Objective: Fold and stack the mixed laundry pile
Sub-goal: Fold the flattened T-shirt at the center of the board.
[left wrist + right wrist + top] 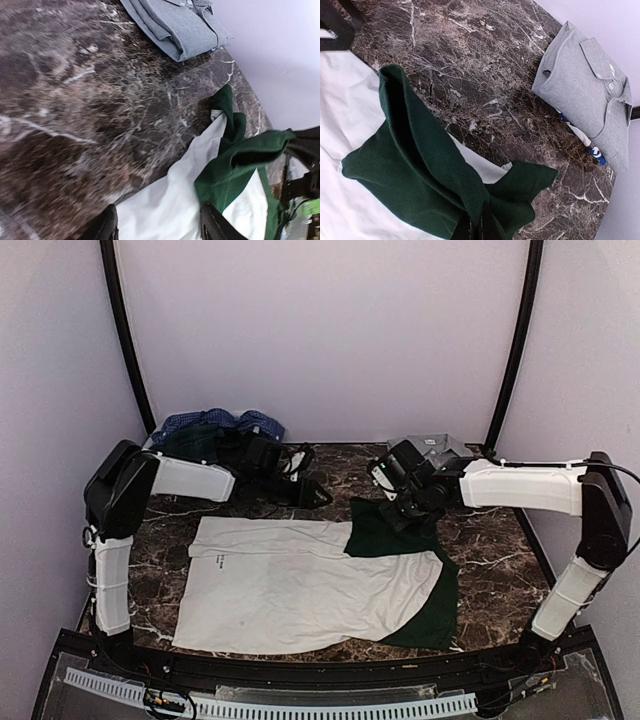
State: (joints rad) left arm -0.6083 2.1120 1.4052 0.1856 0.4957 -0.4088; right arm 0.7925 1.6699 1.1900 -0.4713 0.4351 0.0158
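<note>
the white tee (290, 580) lies spread flat across the near middle of the table (500, 540), its long near edge running close along the front edge. the right claw (477, 227) is pinched tight on the dark green sleeve (420, 165) at the tee's far right corner, and the cloth rises off the marble in a folded ridge up to the closed fingertips. the left claw (160, 227) stands part open over the tee's far edge, white cloth showing between its two fingers (107, 225) with nothing gripped (whether the tips touch the cloth i cannot tell). the rest of the pile (215, 440), a blue checked shirt (225, 422) on top of darker things, is bunched in the back left corner against the wall. a folded grey shirt (440, 447) sits in the back right corner, well apart from the flat part of the tee. bare marble lies open between the tee's far edge and the back edge in the middle, and in a strip along the right edge beside the tee.
</note>
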